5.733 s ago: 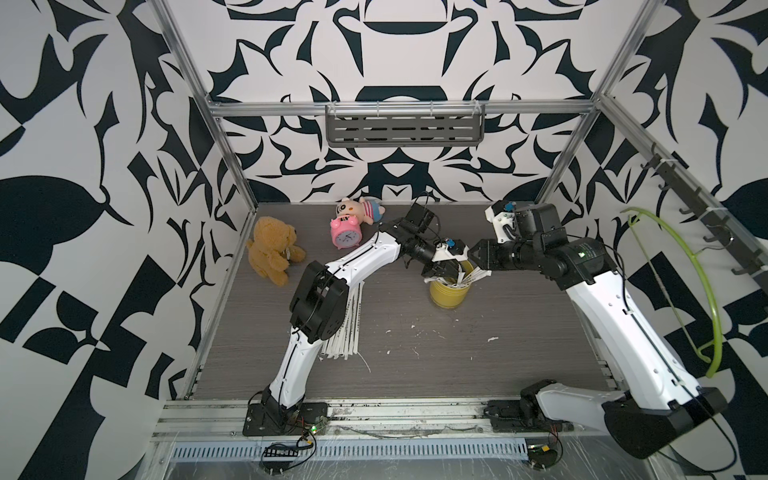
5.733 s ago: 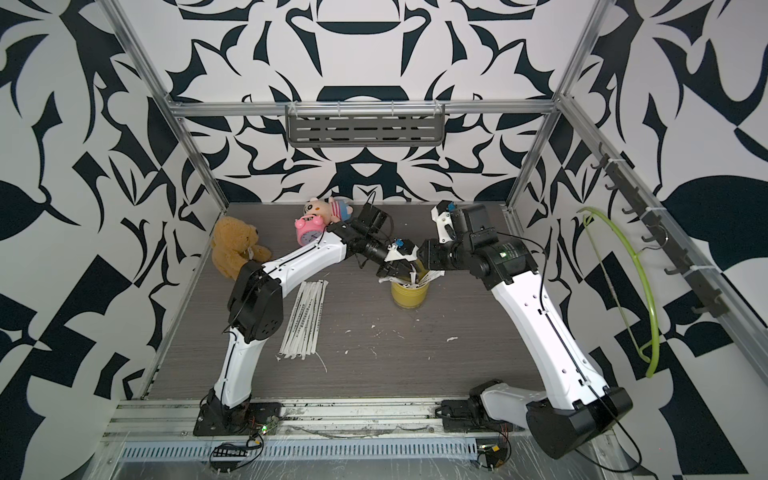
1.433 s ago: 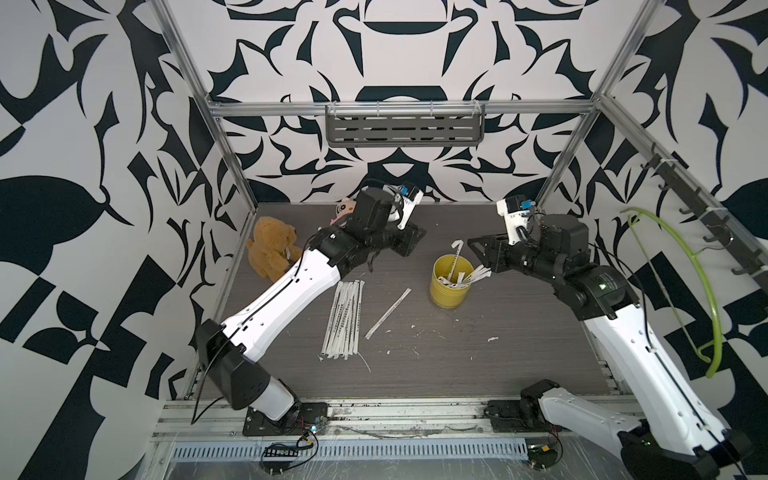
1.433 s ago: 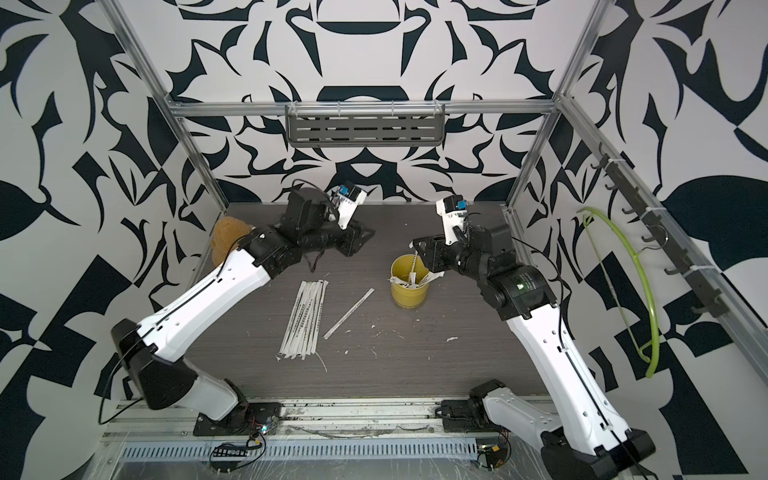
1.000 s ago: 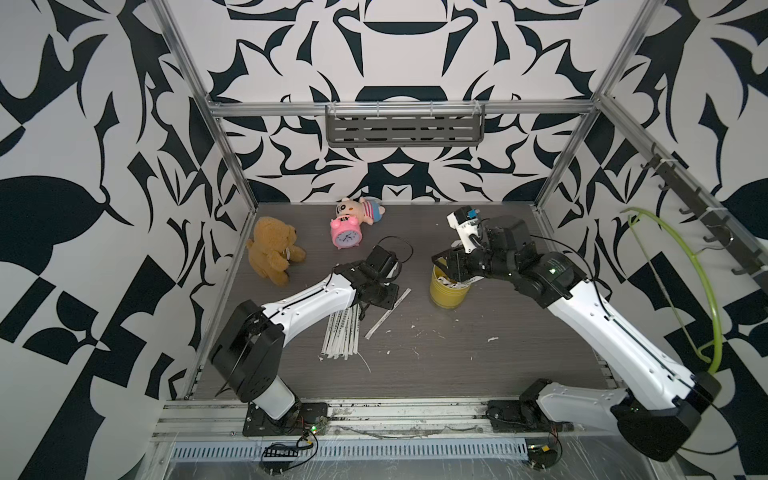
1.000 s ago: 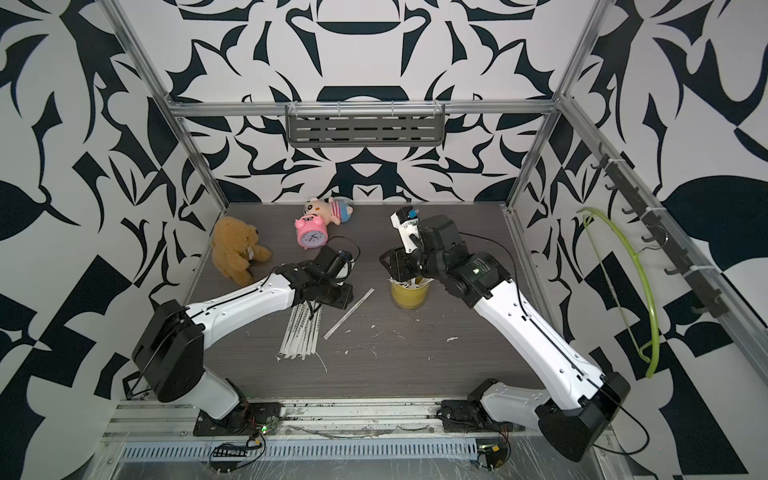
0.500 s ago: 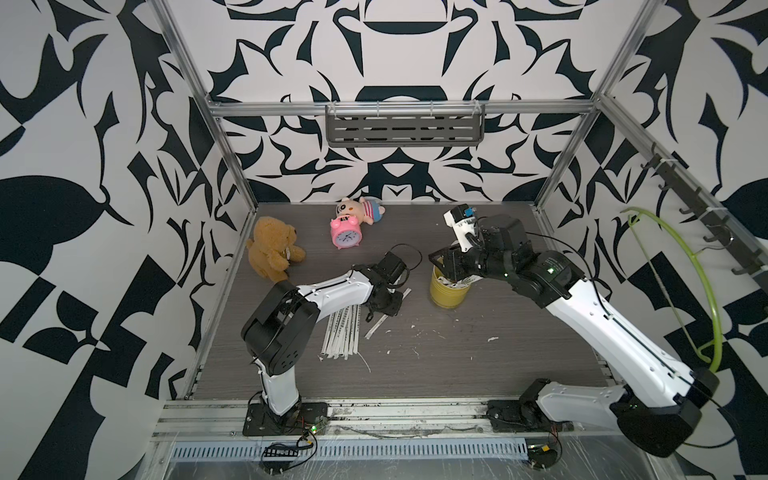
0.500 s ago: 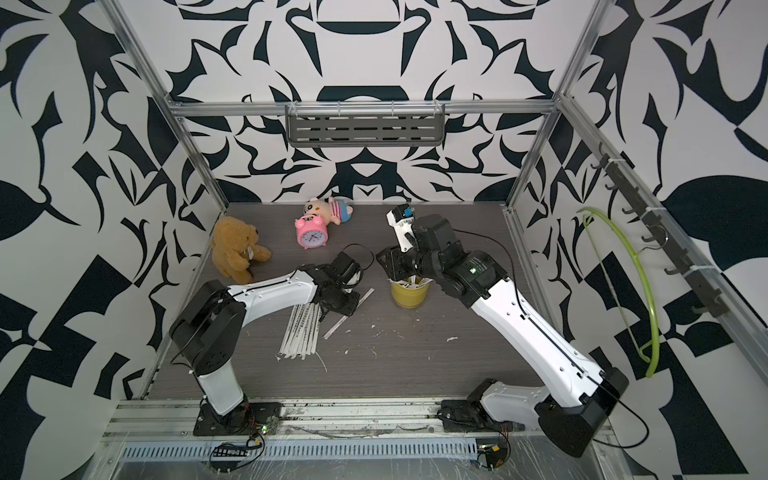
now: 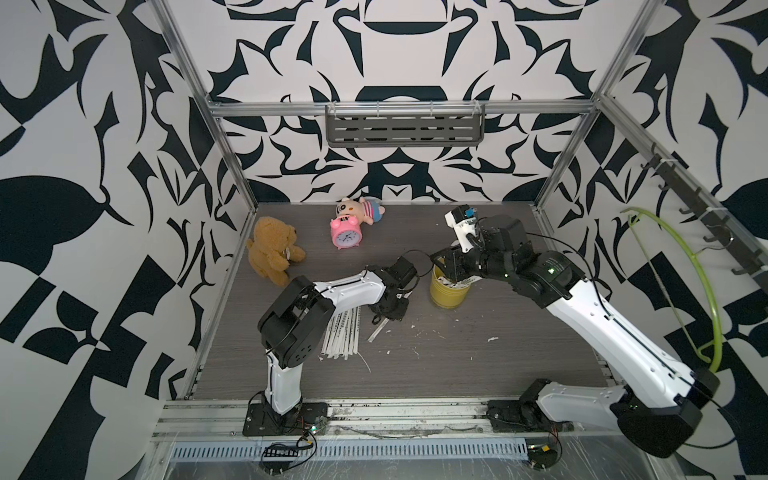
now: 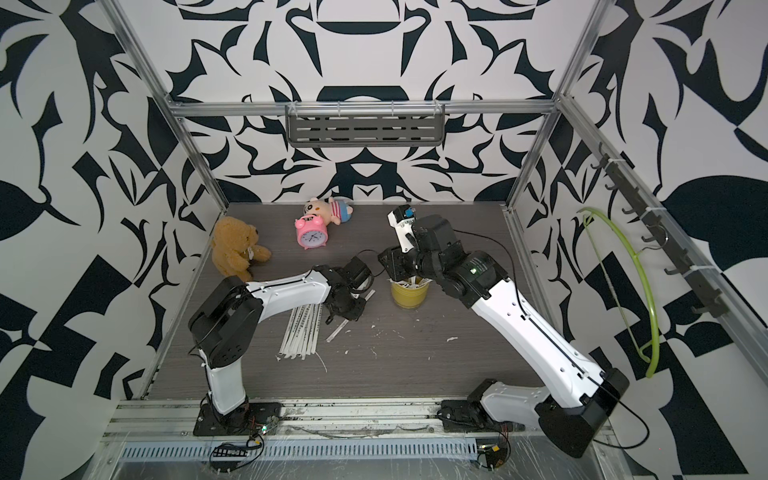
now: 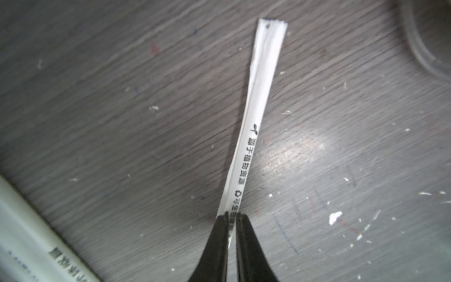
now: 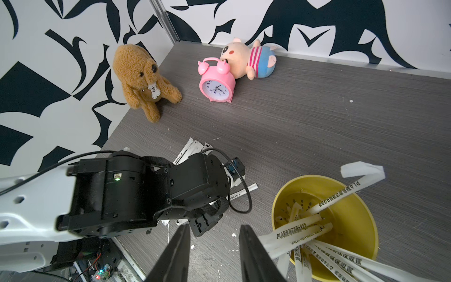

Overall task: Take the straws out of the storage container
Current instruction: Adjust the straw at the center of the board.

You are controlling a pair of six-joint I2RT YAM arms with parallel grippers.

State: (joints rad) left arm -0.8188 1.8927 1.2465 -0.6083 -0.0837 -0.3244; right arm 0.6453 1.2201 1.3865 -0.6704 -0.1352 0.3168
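1. Pinched tight in the left hand: a single straw, lying flat on the bench near the storage container.
2. Parted and empty, just beside the rim of the storage container: the right hand.
3. Already out, laid side by side by the left arm: a pile of straws.
4. Not yet removed, leaning against the cup's rim: several straws, one bent at its tip.
5. Judged roughly half done; left to do, drawing out the remainder.

light: bright, even, soft shadows | left wrist view: blurred (mildly), glare patch on tabletop | top views: sharp
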